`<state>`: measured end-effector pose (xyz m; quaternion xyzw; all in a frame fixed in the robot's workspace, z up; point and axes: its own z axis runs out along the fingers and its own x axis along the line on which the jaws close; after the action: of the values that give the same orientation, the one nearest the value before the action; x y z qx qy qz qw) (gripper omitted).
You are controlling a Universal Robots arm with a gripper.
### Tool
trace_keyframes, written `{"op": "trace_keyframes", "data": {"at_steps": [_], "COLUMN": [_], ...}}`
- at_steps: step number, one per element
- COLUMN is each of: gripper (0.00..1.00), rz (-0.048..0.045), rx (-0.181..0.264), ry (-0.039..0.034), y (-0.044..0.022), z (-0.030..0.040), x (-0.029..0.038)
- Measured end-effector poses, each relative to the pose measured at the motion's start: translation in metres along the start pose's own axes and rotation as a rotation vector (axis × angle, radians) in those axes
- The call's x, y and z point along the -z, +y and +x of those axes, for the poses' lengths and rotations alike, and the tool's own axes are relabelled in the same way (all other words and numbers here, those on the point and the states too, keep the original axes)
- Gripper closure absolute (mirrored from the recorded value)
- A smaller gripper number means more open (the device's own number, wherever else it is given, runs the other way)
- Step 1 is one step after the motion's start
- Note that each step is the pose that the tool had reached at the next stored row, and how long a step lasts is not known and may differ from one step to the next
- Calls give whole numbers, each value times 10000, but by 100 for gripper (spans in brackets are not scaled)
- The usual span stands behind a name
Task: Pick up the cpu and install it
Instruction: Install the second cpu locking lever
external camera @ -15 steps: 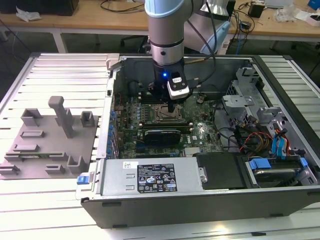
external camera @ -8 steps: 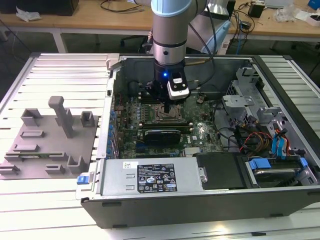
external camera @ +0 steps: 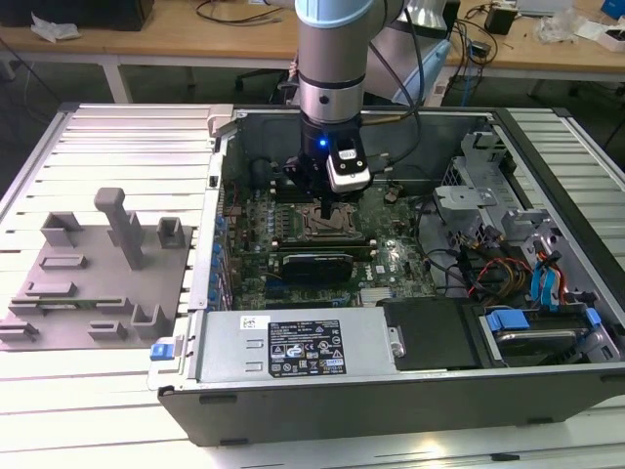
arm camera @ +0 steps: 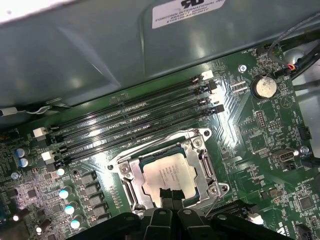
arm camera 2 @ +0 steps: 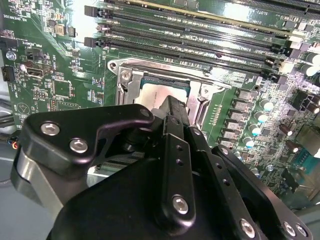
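The tool [arm camera: 170, 197] hangs right over the cpu [arm camera: 167, 175], which sits in the motherboard socket [arm camera: 197, 150], and the gripper is shut, holding nothing; that chip looks light, stiff and fragile, best taken by its pale outer edges.

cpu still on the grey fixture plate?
No: in the first wrist view the cpu lies inside the motherboard socket, with the gripper right over it.

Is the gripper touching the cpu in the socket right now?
Cannot tell. In the first wrist view the gripper overlaps the cpu lying in the socket, but neither contact nor a gap shows plainly.
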<state>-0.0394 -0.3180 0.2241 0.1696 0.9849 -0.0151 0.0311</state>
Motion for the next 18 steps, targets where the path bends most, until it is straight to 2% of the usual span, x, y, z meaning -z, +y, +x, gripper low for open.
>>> {"op": "trace_keyframes", "data": {"at_steps": [10,13,15,16,18], "gripper": [89,89,89,89,89], "rz": [5,1,1,1,-2], "rx": [1,0,0,0,42], "ry": [1,0,0,0,-1], "y": [-4,-32,-87,-89,-91], "z": [-1,-11,-31,-32,-40], "x": [3,0,-2,-2,98]}}
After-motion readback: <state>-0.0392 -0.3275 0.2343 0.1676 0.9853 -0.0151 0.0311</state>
